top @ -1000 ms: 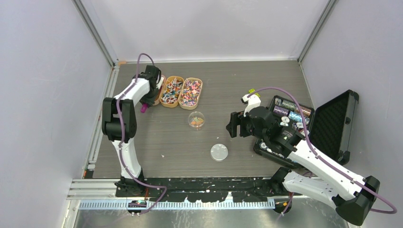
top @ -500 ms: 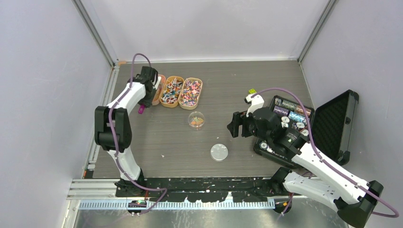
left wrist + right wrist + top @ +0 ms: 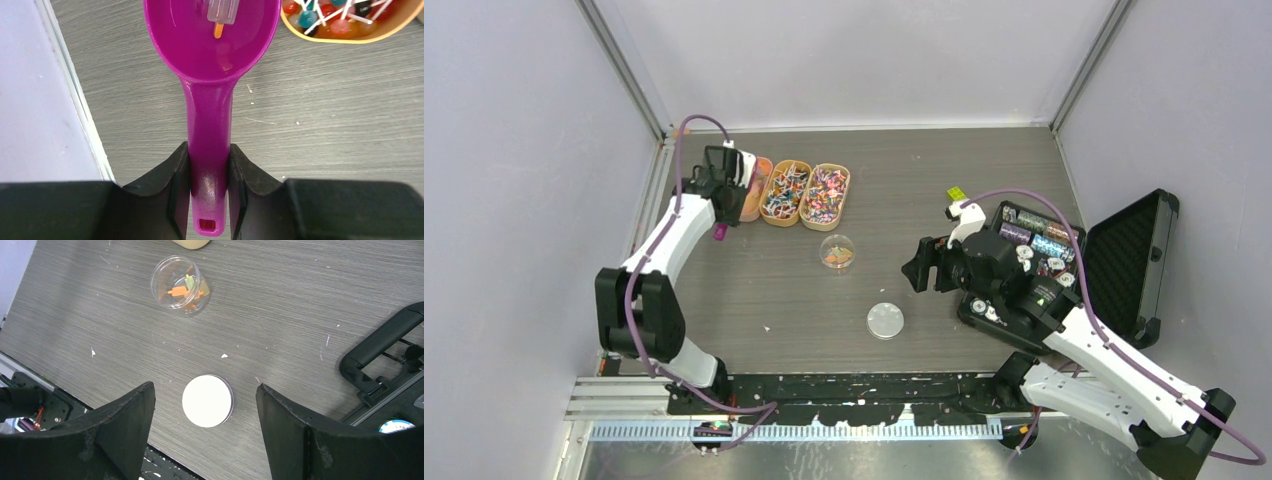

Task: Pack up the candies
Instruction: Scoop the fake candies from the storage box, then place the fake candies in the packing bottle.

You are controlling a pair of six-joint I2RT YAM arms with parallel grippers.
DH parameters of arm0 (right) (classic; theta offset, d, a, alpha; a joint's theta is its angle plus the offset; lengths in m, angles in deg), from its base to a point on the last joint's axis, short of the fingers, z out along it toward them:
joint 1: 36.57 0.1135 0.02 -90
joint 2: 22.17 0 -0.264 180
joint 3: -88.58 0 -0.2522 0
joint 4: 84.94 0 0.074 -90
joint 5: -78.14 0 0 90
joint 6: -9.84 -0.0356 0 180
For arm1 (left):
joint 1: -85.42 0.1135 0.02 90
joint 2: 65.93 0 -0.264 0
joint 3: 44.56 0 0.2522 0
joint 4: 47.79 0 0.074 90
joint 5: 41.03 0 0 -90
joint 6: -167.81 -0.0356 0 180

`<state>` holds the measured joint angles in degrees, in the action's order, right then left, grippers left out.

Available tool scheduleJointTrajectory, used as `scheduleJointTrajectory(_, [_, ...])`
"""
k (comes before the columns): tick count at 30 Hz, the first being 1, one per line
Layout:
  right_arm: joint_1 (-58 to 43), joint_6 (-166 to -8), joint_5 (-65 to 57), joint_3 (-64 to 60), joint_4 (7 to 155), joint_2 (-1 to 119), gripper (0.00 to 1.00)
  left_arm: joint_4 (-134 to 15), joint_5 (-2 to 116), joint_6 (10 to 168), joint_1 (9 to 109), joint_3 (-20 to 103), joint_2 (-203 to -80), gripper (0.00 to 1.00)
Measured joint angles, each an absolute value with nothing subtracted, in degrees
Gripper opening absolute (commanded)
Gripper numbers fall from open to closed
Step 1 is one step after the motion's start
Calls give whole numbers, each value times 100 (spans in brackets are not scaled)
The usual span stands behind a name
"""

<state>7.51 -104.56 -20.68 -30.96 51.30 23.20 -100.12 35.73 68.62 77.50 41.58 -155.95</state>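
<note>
Candies (image 3: 310,17) tiny, mixed colours, in tan tray (image 3: 350,39); left gripper (image 3: 210,170) clamping magenta scoop (image 3: 210,50); right gripper (image 3: 204,387) spread, empty

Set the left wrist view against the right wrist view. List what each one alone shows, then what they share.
Left wrist only: the left gripper shut on the purple scoop by its handle, one candy in its bowl, and a tan tray of mixed candies. Right wrist only: the open right gripper, a white lid, a clear cup holding orange candies, and a black case. Both: the grey table.
</note>
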Motion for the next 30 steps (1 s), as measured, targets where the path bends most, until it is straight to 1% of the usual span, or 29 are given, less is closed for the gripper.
scheduleJointTrajectory(4, [751,-10554,-2007,-3096,5130,2320,78,-9832,3766,6859,7750,3946,-15250,0])
scheduleJointTrajectory(11, [751,-10626,-1959,-3096,5130,2320,78,-9791,3958,6877,7750,3913,-15221,0])
scheduleJointTrajectory(16, [751,-10648,-1946,-3096,5130,2320,78,-10001,4310,7023,7750,3915,-15178,0])
scheduleJointTrajectory(23, [751,-10698,-1874,-3096,5130,2322,78,-10949,4819,7185,7645,4208,-15053,0])
scheduleJointTrajectory(27, [751,-10738,-1817,-3096,5132,2320,78,-11592,4817,7183,7256,4440,-14939,0])
scheduleJointTrajectory(30, [751,-10755,-1815,-3096,5141,2320,78,-12044,4734,7176,6788,4621,-14843,0])
